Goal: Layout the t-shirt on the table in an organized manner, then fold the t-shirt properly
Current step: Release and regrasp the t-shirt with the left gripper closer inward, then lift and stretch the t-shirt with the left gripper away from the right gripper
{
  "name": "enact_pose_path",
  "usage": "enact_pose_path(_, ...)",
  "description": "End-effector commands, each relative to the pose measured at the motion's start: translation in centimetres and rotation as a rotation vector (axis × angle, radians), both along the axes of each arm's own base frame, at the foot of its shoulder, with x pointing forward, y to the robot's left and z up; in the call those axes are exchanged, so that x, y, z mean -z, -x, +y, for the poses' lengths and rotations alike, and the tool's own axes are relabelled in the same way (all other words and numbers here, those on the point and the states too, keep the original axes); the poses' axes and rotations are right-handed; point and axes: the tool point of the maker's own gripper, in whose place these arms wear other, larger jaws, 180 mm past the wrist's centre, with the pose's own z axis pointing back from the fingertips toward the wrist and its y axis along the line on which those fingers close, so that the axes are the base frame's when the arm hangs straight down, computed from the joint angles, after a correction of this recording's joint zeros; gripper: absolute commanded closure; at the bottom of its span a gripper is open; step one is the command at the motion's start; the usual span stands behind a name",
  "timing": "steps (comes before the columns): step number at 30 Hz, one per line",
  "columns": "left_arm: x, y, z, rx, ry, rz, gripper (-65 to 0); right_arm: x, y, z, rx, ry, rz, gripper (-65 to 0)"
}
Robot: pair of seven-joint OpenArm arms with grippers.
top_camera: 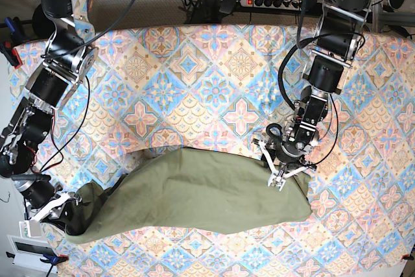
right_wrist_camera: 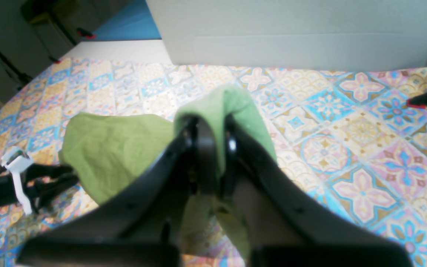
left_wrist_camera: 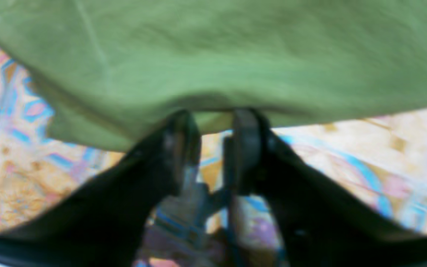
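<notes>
Blur softens the left wrist view, where the left pincer (left_wrist_camera: 213,126) stands parted at the hem of the green t-shirt (left_wrist_camera: 213,55), its fingers (left_wrist_camera: 247,141) just at the cloth edge with patterned table (left_wrist_camera: 384,155) showing through the gap; whether they touch the fabric cannot be told. The right wrist view shows what the overhead misses: the right pincer (right_wrist_camera: 213,148) clenched on a bunched fold of the t-shirt (right_wrist_camera: 113,152), which rises between its fingers (right_wrist_camera: 202,148). From above, the t-shirt (top_camera: 194,196) lies as a long band across the near part of the table (top_camera: 194,76), the right pincer (top_camera: 68,215) half buried at its left end, the left pincer (top_camera: 285,170) at its upper right edge.
</notes>
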Motion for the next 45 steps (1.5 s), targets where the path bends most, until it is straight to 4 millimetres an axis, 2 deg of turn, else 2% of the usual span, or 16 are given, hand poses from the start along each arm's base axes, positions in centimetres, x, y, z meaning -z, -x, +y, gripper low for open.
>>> enact_pose_path(1,-1.7,-1.4,0.2,0.002,-0.008,-0.044,-31.1,-3.4,-0.3,-0.4,0.005,-0.006,-0.097,-0.7)
enact_pose_path(5,-2.1,-1.7,-0.1,0.013,-0.006,-0.068,-41.9,-3.4,-0.3,-0.5,0.006,-0.008,-0.099,-0.7)
enact_pose_path(11,-3.2,-2.7,0.1,0.058,-0.075,-0.144,-42.4,-3.3,-0.3,-0.5,0.006,-0.009,-0.095,-0.7)
enact_pose_path(14,-2.2,-3.0,-0.7,0.067,-0.096,-0.124,-42.4,-3.4,-0.3,-0.5,0.006,-0.008,-0.096,-0.7)
enact_pose_path(16,-0.8,-2.8,0.1,0.056,-0.121,-0.084,-41.5,-3.3,-0.3,-0.5,0.005,-0.007,-0.095,-0.7)
enact_pose_path(18,-0.1,-2.8,-0.3,0.055,-0.123,-0.059,-35.6,-3.3,-0.3,-0.5,0.004,-0.006,-0.093,-0.7)
enact_pose_path(19,0.0,-2.9,-0.6,0.058,-0.12,-0.053,-28.5,-3.3,-0.3,-0.5,0.004,-0.008,-0.094,-0.7)
enact_pose_path(21,-0.2,-3.1,-0.7,0.056,-0.116,-0.059,-6.4,-3.4,-0.3,-0.4,0.003,-0.007,-0.097,-0.7)
enact_pose_path(22,-0.6,-3.4,-0.8,0.053,-0.106,-0.074,0.0,-3.6,-0.2,-0.4,0.003,-0.003,-0.103,-0.7)
enact_pose_path(24,-2.1,-4.1,-1.3,0.066,-0.092,-0.128,0.0,-3.7,-0.1,-0.4,0.004,0.002,-0.107,-0.7)
enact_pose_path(28,-9.3,-5.6,0.0,0.092,-0.084,-0.327,0.0,-2.0,0.5,-0.6,0.009,0.0,-0.072,-0.7)
enact_pose_path(30,-14.4,-5.9,2.0,0.045,-0.041,-0.415,0.0,-0.7,0.9,-0.7,0.011,0.001,-0.043,-0.7)
enact_pose_path(34,-22.0,-5.6,6.8,-0.097,0.104,-0.496,0.0,1.1,1.6,-0.7,0.011,0.001,-0.005,-0.7)
enact_pose_path(39,-28.7,-4.8,12.9,-0.225,0.246,-0.577,0.0,2.8,2.2,-0.5,0.005,0.004,0.033,-0.7)
enact_pose_path(41,-30.1,-5.0,14.7,-0.252,0.258,-0.591,0.0,2.8,2.2,-0.4,0.004,0.005,0.034,-0.7)
enact_pose_path(45,-28.2,-7.5,19.5,-0.394,0.28,-0.548,0.0,3.0,2.1,-0.4,0.004,0.004,0.039,-0.7)
